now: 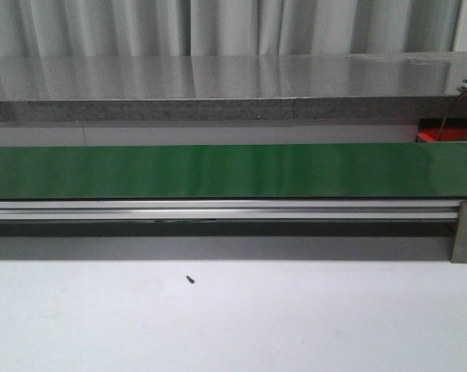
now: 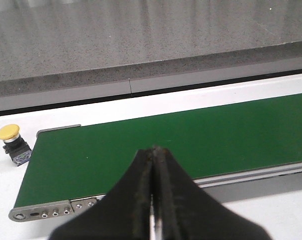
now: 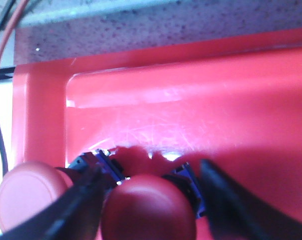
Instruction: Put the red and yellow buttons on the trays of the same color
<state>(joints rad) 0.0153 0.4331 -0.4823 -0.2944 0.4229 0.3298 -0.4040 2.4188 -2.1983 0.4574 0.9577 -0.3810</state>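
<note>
**Q:** What does each claw show?

**A:** My left claw (image 2: 153,150) is closed on nothing, its fingertips pressed together above the near edge of the green belt (image 2: 191,140). My right claw (image 3: 151,195) is over the red tray (image 3: 191,110) with its fingers spread either side of a red button (image 3: 148,210); whether they touch the cap I cannot tell.

**Q:** Where do the task objects lie?

**A:** A second red button (image 3: 25,197) sits just beside the first, both within the tray near its corner. The tray stands behind the belt at the worktop's far right, only a small part visible (image 1: 430,136). A yellow button (image 2: 10,140) stands upright on the white worktop (image 1: 233,325) just off the belt's end.
</note>
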